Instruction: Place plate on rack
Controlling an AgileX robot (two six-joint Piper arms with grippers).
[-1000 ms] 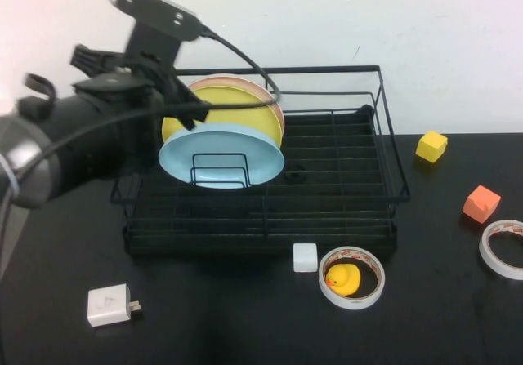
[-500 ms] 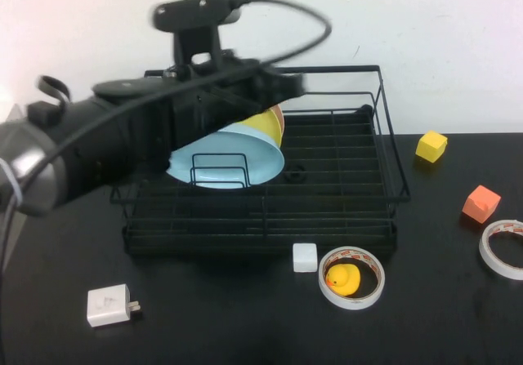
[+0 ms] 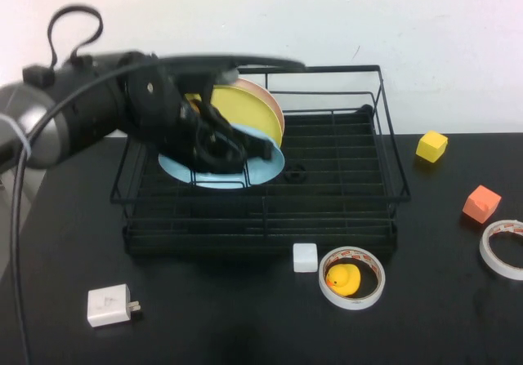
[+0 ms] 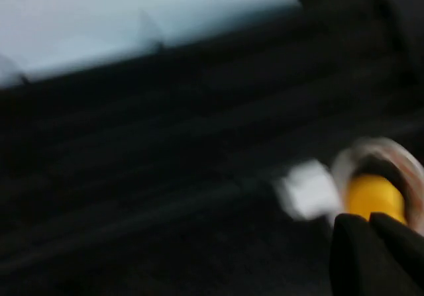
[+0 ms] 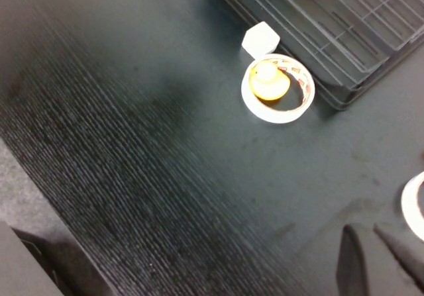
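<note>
The light blue plate stands in the black wire rack, tipped forward, away from a yellow plate with a pale pink plate behind it. My left gripper hangs low over the rack in front of the blue plate and hides most of it. In the left wrist view its fingers are together and hold nothing; the blue plate lies beyond them. My right gripper is out of the high view, above bare table, its fingers a little apart and empty.
In front of the rack are a white cube, a tape roll with a yellow duck inside and a white charger. At the right are a yellow cube, an orange cube and another tape roll.
My left arm has swung from the rack's left side across and down in front of the plates. The blue plate stays standing in the rack.
</note>
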